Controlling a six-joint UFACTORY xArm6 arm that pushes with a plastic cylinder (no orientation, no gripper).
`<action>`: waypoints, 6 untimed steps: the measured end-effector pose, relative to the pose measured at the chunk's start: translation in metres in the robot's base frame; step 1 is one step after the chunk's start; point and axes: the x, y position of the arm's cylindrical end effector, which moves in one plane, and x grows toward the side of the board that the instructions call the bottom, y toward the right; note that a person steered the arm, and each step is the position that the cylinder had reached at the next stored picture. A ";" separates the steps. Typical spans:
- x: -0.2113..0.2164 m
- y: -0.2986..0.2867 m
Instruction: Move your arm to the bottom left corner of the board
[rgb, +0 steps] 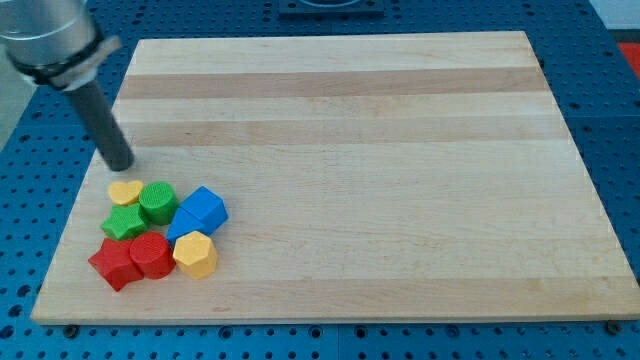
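My tip (121, 166) rests on the wooden board (400, 120) near its left edge, just above a cluster of blocks. The cluster sits at the board's lower left: a yellow heart (125, 191), a green cylinder (157, 200), a green star (124, 222), a blue cube (207, 209), a second blue block (183, 224) just in front of it, a red star (113, 262), a red cylinder (152, 254) and a yellow hexagon (195, 253). The tip is a short gap above the yellow heart and does not touch it.
The board lies on a blue perforated table (610, 60). The arm's grey body (50, 35) reaches in from the view's top left.
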 end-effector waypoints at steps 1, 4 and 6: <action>0.015 -0.030; 0.120 -0.030; 0.170 0.002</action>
